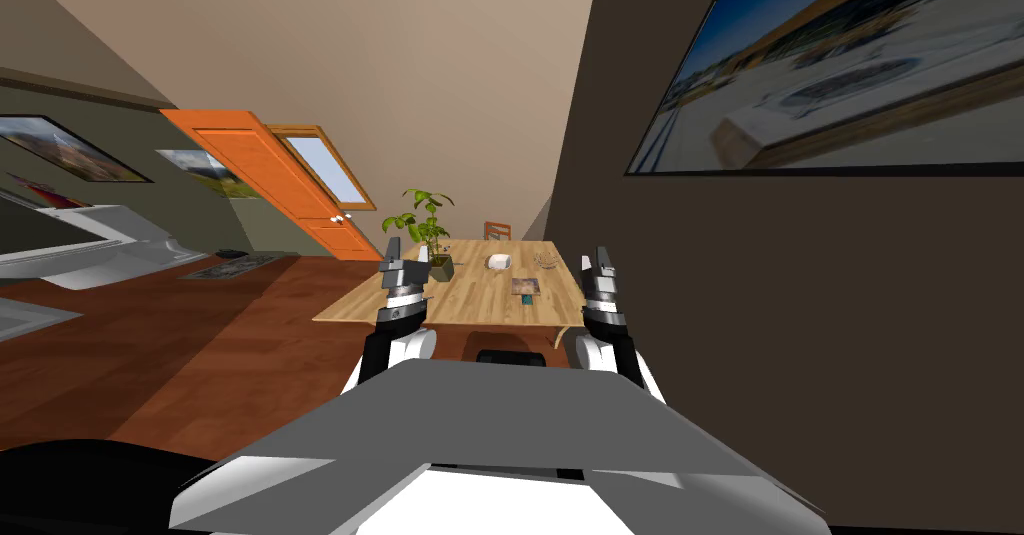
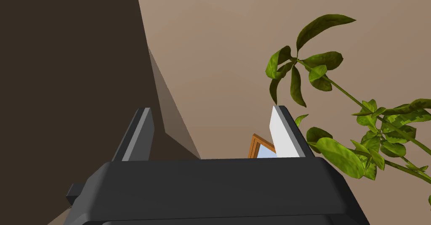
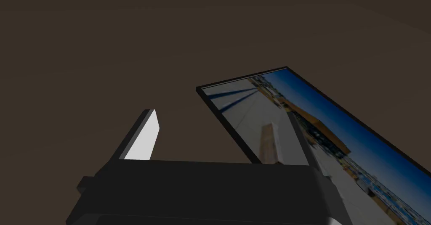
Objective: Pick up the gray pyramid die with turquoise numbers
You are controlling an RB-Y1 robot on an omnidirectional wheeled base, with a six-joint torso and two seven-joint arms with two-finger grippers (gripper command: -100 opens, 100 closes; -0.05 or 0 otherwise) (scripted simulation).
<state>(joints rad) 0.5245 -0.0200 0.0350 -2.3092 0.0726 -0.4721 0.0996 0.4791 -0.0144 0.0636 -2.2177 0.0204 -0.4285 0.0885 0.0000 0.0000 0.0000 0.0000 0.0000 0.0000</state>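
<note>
A small dark die with a turquoise mark [image 1: 527,301] lies on the wooden table [image 1: 470,304], near its front edge and right of the middle. My left gripper [image 1: 397,256] is raised over the table's near left part, well to the left of the die. In the left wrist view the left gripper [image 2: 210,109] points upward, open and empty, with plant leaves [image 2: 328,109] close beside it. My right gripper [image 1: 601,262] is raised by the table's right edge, close to the dark wall. It stands open and empty [image 3: 221,112].
On the table stand a potted plant [image 1: 430,234], a white object [image 1: 498,260], a wire-like bowl [image 1: 546,259] and a flat square card [image 1: 525,285] just behind the die. A chair [image 1: 497,230] sits at the far end. A dark wall [image 1: 800,339] runs along the right. An orange door [image 1: 270,174] is beyond.
</note>
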